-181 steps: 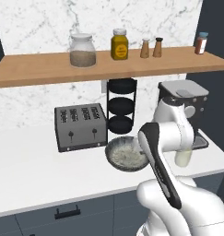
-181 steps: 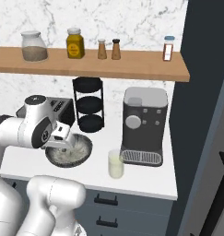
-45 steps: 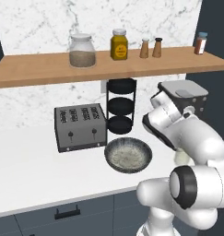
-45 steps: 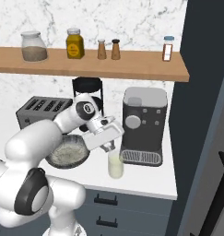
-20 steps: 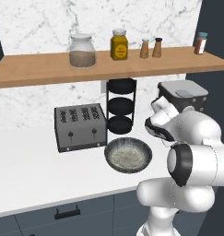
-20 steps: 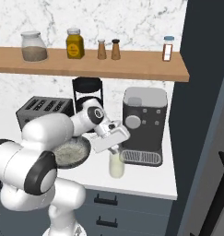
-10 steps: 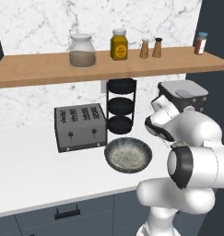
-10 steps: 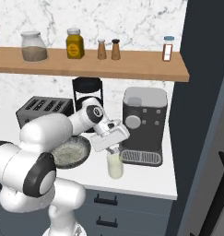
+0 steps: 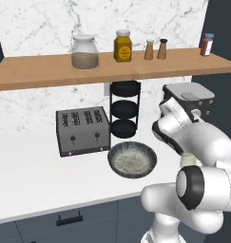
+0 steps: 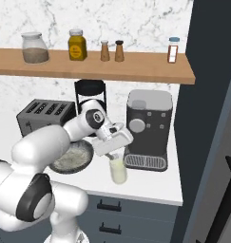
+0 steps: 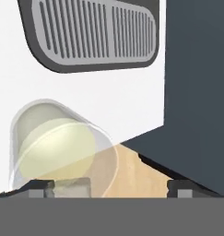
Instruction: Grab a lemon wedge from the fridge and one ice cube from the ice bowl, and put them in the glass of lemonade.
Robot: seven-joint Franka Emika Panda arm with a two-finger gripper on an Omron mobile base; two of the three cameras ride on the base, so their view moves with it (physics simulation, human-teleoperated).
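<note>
**Q:** So where's the hand sitting, and where's the drink?

**A:** Left base view first: the arm blocks most of it. The bowl point(image 9: 132, 160) lies on the counter point(image 9: 36, 182) off to the side of the hand, next to the toaster point(image 9: 83, 130). Just a sliver of the glass point(image 9: 187, 160) peeks out under the wrist, in front of the coffee machine point(image 9: 189, 97).

**Q:** And from the other side?

**A:** Right base view is clearer. The gripper point(image 10: 115, 153) hangs right above the glass point(image 10: 118, 170), pointing down into it. The bowl point(image 10: 72, 156) is behind the forearm, and the coffee machine point(image 10: 149, 129) is just beside the hand.

**Q:** Fingers?

**A:** Hand view: both dark tips point(image 11: 38, 183) sit spread wide apart, nothing pinched. The glass point(image 11: 58, 146) of pale yellow drink is directly below, near one tip, with a pale cube-ish block point(image 11: 71, 187) at its near edge. The machine's drip grille point(image 11: 92, 33) is further out.
</note>
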